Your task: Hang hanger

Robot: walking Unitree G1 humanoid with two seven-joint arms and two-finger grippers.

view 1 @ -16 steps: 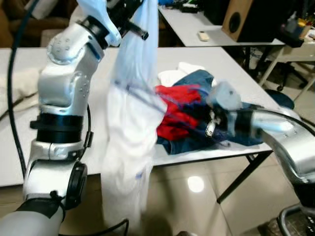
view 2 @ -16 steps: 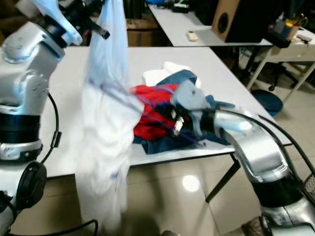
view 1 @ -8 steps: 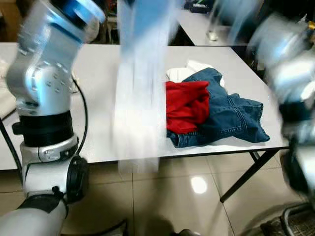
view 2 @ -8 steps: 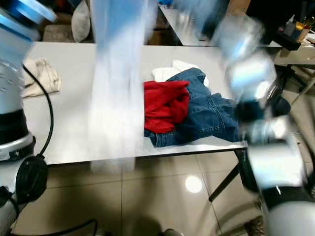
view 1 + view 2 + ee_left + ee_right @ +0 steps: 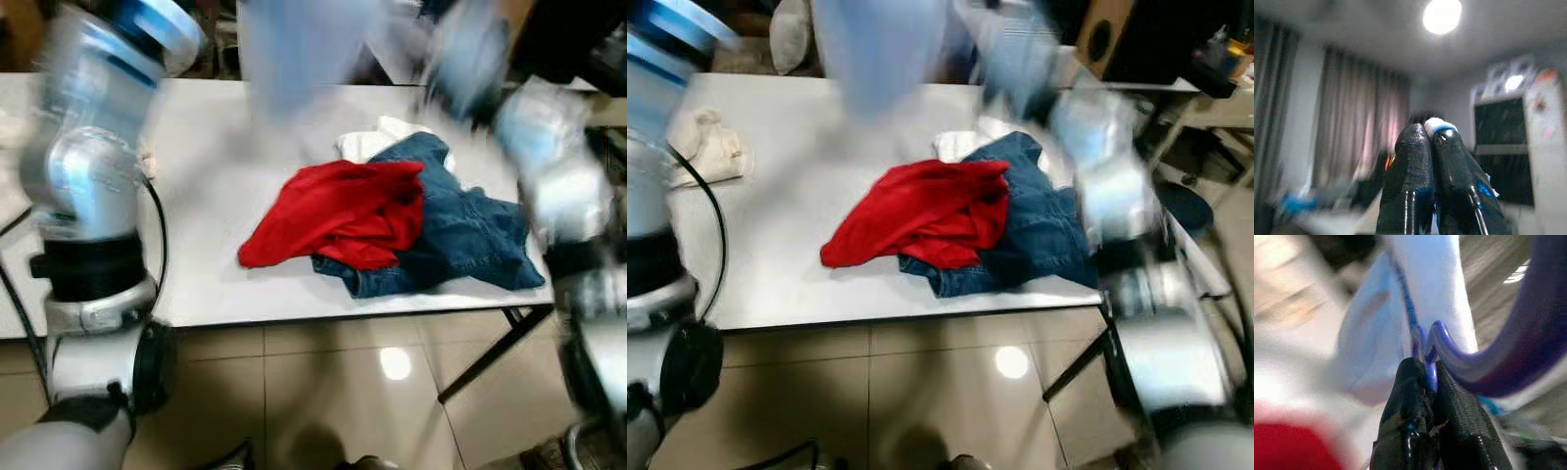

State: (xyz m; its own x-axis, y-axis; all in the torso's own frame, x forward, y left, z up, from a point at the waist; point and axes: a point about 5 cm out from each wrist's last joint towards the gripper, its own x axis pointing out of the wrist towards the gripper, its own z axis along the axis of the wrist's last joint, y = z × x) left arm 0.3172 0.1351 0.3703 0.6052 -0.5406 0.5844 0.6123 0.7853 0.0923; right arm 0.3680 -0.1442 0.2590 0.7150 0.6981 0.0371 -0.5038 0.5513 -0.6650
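Note:
A light blue garment (image 5: 304, 49) hangs high above the white table (image 5: 206, 196), blurred by motion. My right gripper (image 5: 1429, 369) is shut on the neck of a purple-blue hanger (image 5: 1488, 367), whose hook curves away beside the pale garment (image 5: 1435, 284). My left gripper (image 5: 1430, 134) is raised and points up towards the ceiling. It is shut, with a small white and blue bit of fabric (image 5: 1439, 126) pinched at its tips. Both silver arms reach up at the sides of the head views, the left arm (image 5: 93, 166) and the right arm (image 5: 554, 186).
On the table lie a red garment (image 5: 343, 211), blue jeans (image 5: 460, 230) and a white cloth (image 5: 367, 142). A beige cloth (image 5: 705, 142) rests at the far left. A second table with a speaker (image 5: 1107, 39) stands behind. Glossy tiled floor (image 5: 372, 372) lies in front.
The light blue garment has gone up from hanging past the table edge to high above it. The right arm has risen with it. The red garment now lies uncovered and spread out.

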